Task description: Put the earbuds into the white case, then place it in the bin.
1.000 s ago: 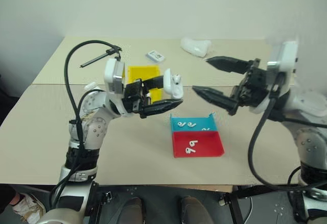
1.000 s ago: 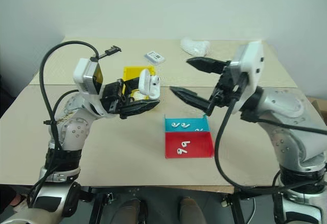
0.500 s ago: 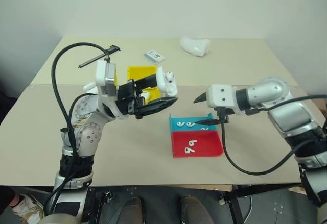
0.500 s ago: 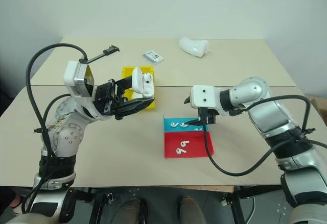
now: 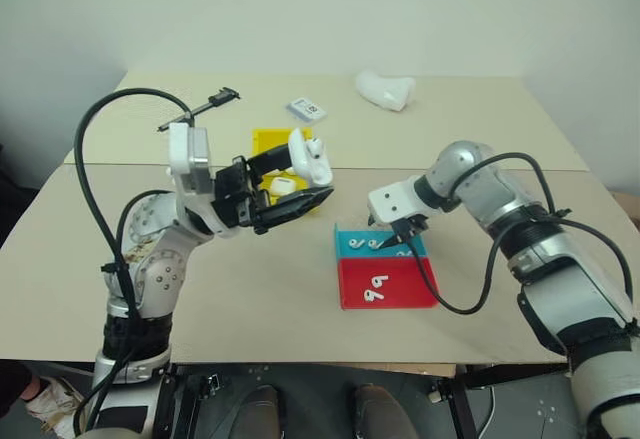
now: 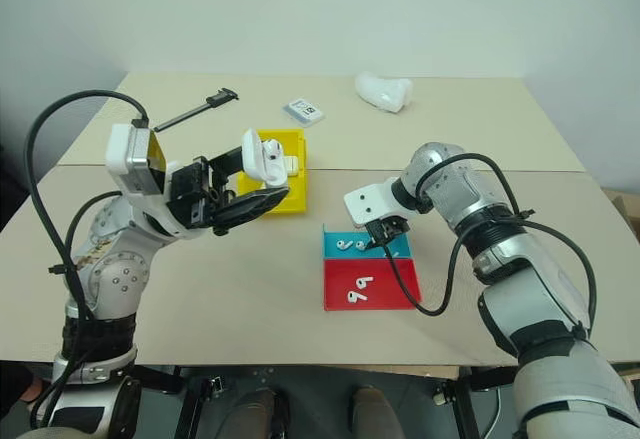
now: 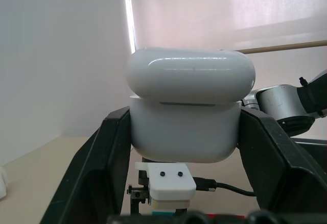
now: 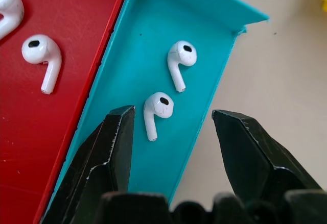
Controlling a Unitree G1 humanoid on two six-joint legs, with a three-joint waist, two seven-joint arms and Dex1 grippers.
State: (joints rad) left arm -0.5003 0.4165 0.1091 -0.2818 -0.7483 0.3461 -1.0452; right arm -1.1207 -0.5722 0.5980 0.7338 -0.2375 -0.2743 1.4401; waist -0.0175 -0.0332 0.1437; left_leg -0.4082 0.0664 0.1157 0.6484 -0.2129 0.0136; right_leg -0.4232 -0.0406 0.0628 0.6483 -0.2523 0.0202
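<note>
Meanwhile, the right gripper (image 8: pixel 171 132) is being held over the blue tray (image 8: pixel 214 9) with its fingers apart, 1 of the 3 earbuds (image 8: pixel 157 106) there lying between its tips. Elsewhere, the white case (image 7: pixel 186 113), lid ajar, is being clamped in the left gripper (image 5: pixel 290 184).

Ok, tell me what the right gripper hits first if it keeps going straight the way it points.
Most likely the nearer earbud lying in the blue tray; the right gripper is open, with that earbud between its fingers.
</note>
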